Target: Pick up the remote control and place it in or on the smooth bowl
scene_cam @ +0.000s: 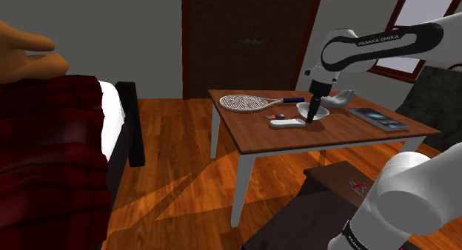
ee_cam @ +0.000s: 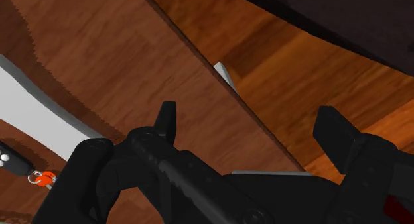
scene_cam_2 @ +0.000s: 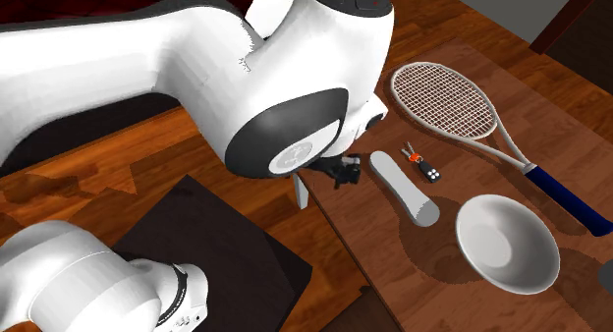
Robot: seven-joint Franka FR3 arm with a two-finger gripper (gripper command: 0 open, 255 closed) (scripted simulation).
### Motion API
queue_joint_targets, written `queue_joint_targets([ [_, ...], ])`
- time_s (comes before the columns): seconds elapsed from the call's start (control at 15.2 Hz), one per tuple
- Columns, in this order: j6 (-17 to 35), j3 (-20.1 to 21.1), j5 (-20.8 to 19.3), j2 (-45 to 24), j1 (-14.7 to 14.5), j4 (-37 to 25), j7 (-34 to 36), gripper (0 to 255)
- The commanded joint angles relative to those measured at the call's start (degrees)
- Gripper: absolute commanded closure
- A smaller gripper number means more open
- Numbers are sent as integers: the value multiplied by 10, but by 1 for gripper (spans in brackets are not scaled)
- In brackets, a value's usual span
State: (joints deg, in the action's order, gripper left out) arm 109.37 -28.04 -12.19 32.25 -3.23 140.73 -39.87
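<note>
The remote (scene_cam: pixel 287 124), a plain white bar, lies flat on the wooden table (scene_cam: pixel 340 134), one end near the white bowl (scene_cam: pixel 324 112) and apart from it. In the second exterior view the remote (scene_cam_2: pixel 403 189) runs along the table's near edge with the bowl (scene_cam_2: pixel 506 244) past its lower end. A small key fob (scene_cam_2: pixel 425 169) with an orange tag sits just beside the remote, toward the racket (scene_cam_2: pixel 442 94), which lies farther across the table.

The gripper (scene_cam: pixel 313 117) hangs above the table close to the remote, not touching it. In the wrist view its fingers (ee_cam: pixel 168 120) stand well apart, released, with nothing between them but the tabletop, the table's edge and the floor. There the remote (ee_cam: pixel 40 107) and the fob (ee_cam: pixel 43 178) lie off to one side of the gripper (ee_cam: pixel 252 123)

A flat dark book (scene_cam: pixel 379 118) rests at the table's far end, beyond the bowl
</note>
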Motion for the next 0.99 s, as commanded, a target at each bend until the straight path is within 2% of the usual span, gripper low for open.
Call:
queue_joint_targets([
  [0.0, 28, -35, -7, -41, -12, -18, -67, 0],
  [0.26, 77, -99, 5, -129, -46, -63, -194, 0],
  [0.46, 110, -144, 41, -207, -73, -106, -299, 0],
  [0.73, 142, -184, 128, -327, -92, -174, -456, 0],
  [0.92, 150, -179, 205, -420, -74, -234, -571, 0],
])
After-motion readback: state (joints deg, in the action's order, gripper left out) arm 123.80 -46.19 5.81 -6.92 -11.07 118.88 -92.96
